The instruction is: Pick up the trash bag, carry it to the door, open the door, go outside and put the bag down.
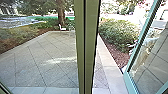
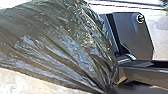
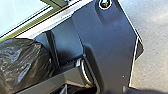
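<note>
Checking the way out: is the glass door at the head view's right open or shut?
Open: the glass door stands at an angle, its edge apart from the green post, a shrub showing between.

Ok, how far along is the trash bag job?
Pickup looks done, carrying in hand: the bag draws to a narrow neck. The glass door seems to stand angled open. Apparently left: getting out onto the paving ahead and putting the bag down.

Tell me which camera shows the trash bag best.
The left wrist view: the bag is large there, its folds gathering toward a point. The right wrist view shows a rounded part, partly behind the robot's bar. The head view looks over paving and a bush.
</note>
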